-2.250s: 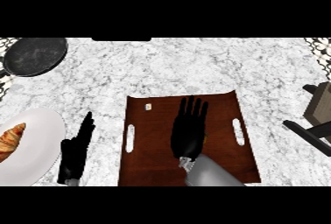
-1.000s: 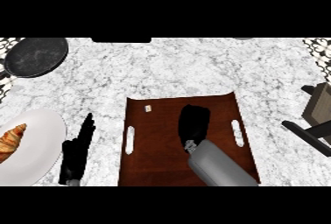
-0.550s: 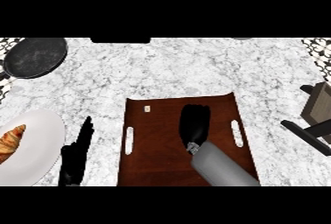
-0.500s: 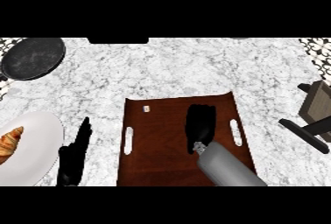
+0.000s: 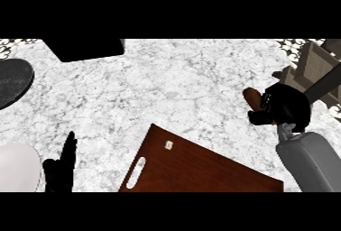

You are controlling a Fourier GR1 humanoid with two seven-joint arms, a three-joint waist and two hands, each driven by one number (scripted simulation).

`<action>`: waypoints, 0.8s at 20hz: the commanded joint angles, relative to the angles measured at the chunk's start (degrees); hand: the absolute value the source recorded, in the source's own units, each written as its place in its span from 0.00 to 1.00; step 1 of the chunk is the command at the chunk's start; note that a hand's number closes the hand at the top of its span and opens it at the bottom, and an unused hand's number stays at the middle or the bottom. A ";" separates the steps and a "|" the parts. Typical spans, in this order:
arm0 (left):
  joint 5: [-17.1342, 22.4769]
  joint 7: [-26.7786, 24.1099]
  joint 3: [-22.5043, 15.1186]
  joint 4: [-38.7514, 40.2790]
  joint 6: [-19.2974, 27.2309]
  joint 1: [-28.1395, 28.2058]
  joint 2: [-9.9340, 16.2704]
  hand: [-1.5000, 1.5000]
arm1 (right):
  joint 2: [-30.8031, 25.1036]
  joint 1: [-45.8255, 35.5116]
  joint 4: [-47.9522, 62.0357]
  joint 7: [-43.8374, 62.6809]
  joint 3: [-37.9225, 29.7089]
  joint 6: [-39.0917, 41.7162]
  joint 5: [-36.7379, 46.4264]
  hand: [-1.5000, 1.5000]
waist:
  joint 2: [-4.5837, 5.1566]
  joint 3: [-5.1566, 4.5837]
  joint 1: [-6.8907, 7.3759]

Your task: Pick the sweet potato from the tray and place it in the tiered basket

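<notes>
My right hand point(image 5: 285, 106) is curled round the brown sweet potato point(image 5: 251, 99), whose end sticks out to the left of the fingers. It hovers over the marble counter at the right, just in front of the dark tiered basket point(image 5: 318, 67) in the upper right corner. The brown wooden tray point(image 5: 200, 167) lies below and to the left of that hand, with only a small white item on the part that shows. My left hand point(image 5: 61, 167) rests open at the lower left, fingers pointing up.
A dark round pan point(image 5: 12, 81) sits at the left edge and a white plate point(image 5: 16, 168) at the lower left. A black object point(image 5: 90, 47) lies at the counter's far edge.
The right hand closed on the sweet potato over the tray, lifted it and carried it right towards the basket. The view has swung, so the tray now shows tilted and lower.
</notes>
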 commanded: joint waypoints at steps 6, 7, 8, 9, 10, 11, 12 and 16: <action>0.64 0.38 0.93 -1.19 0.59 2.31 0.09 0.50 | -15.84 -3.73 -18.29 -4.85 -27.14 6.43 -21.90 1.00 | -0.88 -0.23 -2.09; 1.59 0.30 1.94 -0.98 -0.32 2.57 0.93 0.50 | -19.81 -4.15 -19.16 -5.52 -29.85 8.89 -23.13 1.00 | -0.49 -0.33 -1.32; 1.34 0.00 1.73 -0.79 -0.60 2.74 1.17 0.50 | -22.01 -3.94 -20.18 -7.21 -32.17 10.73 -25.57 1.00 | -0.56 -0.29 -1.82; 0.61 0.59 0.39 -2.17 0.32 2.34 -0.09 0.50 | -24.35 -4.66 -20.72 -7.20 -35.10 12.87 -27.96 1.00 | -0.39 -0.22 -1.21; 1.17 1.14 1.47 -1.79 -0.16 1.38 0.92 0.50 | -27.22 -3.92 -21.83 -7.17 -37.47 15.50 -29.56 1.00 | -0.12 -0.28 -1.27; 0.68 -1.10 1.12 -0.44 -0.56 3.45 0.88 0.50 | -29.29 -4.29 -21.83 -7.49 -40.32 17.92 -32.37 1.00 | 0.00 -0.36 -0.49; 1.02 -0.22 0.72 -2.23 -1.07 2.30 0.92 0.50 | -31.67 -3.83 -22.48 -7.59 -42.92 20.60 -34.62 1.00 | 0.24 -0.28 0.33; -0.19 -0.47 -0.82 -0.59 -0.79 0.46 -0.33 0.50 | -42.03 -7.50 -17.81 -4.56 -54.55 30.59 -43.64 1.00 | 1.24 -0.41 3.00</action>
